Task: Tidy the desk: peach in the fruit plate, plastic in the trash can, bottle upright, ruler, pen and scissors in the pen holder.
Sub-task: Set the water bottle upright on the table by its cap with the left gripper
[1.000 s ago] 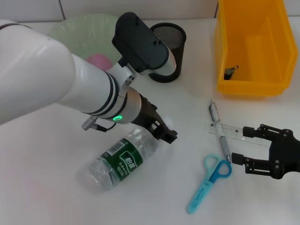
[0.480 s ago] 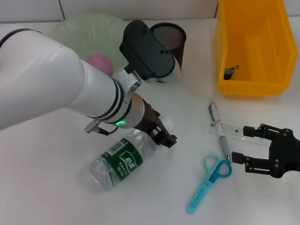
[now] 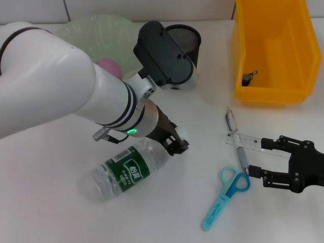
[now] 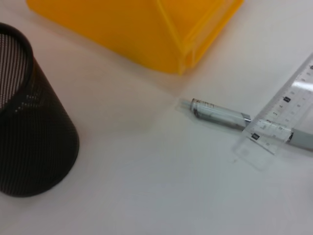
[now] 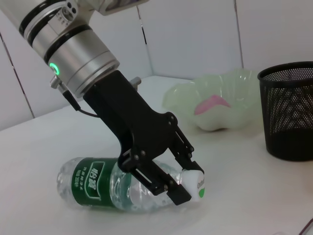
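- Two grippers show in the head view: the left gripper (image 3: pixel 178 146) has its fingers pinching the neck of the lying bottle (image 3: pixel 124 169); the right gripper (image 3: pixel 270 161) hovers with fingers spread just beside the pen (image 3: pixel 237 143), ruler (image 3: pixel 248 141) and scissors (image 3: pixel 226 193) on the tabletop (image 3: pixel 45 202).
- Left wrist view: the pen holder (image 4: pixel 30 125) and yellow bin (image 4: pixel 142 29) lie beyond the fingers, the ruler across the pen.
- Right wrist view: left fingers (image 5: pixel 183 195) clamp the bottle's cap end; behind them the peach (image 5: pixel 213 103) sits in the fruit plate (image 5: pixel 215 122).
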